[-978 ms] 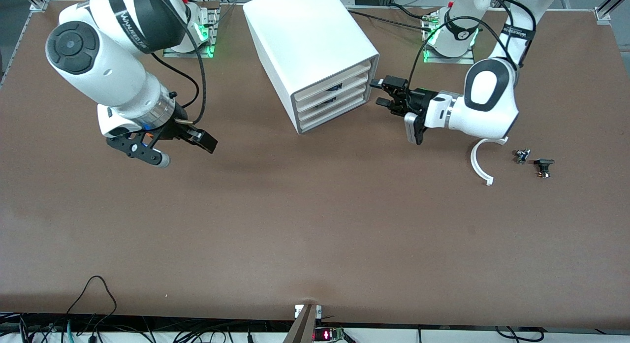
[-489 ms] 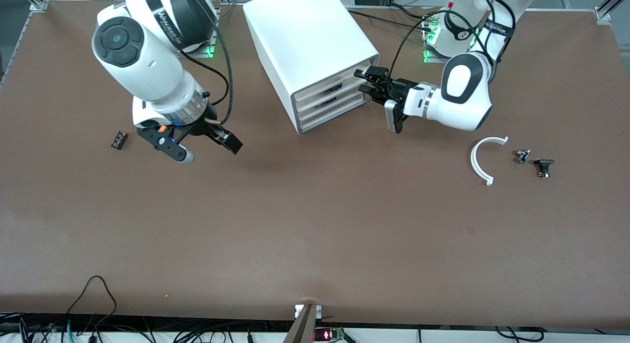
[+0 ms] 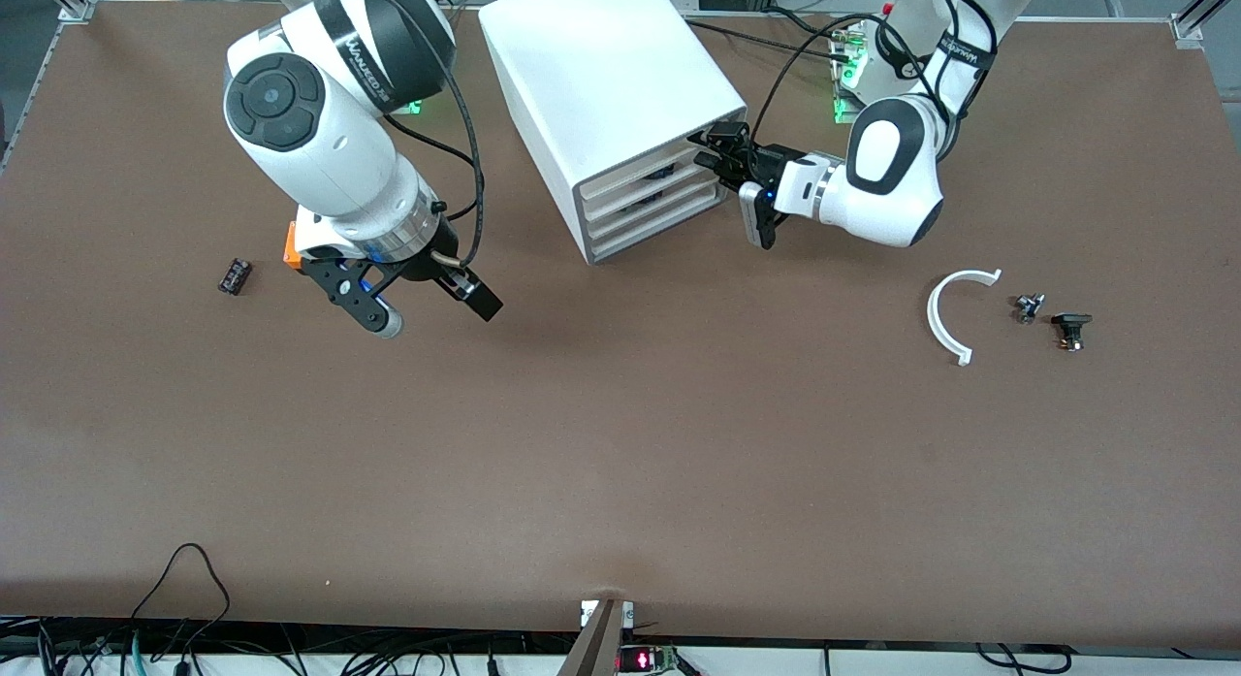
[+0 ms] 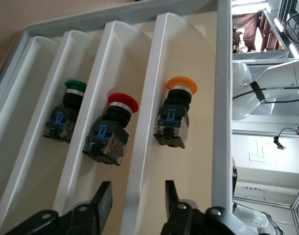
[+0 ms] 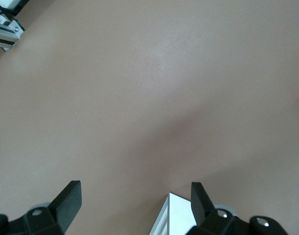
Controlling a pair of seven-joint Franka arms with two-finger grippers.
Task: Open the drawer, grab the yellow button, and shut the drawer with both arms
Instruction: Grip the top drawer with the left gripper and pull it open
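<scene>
Since the earlier frames the left arm has pushed in toward the cabinet [image 3: 601, 75] in the upper middle of the front view. Its left gripper [image 3: 706, 150] has narrowed from wide to about half, and the right arm has swung closer to the cabinet. The left wrist view shows the left gripper [image 4: 137, 196] with its fingers [image 4: 103, 198] straddling the front lip of the drawer [image 4: 144, 122], one on each side and not visibly pinching yet. The orange button [image 4: 176, 115] lies inside that top drawer, cap up against the cream wall. To do the step well, the fingers probably need to close squarely on the lip, then pull straight out along the drawer's run, since a skewed pull could jam it. The right gripper [image 3: 431, 309] waits spread wide over bare table [image 3: 620, 443], ready to reach in.
</scene>
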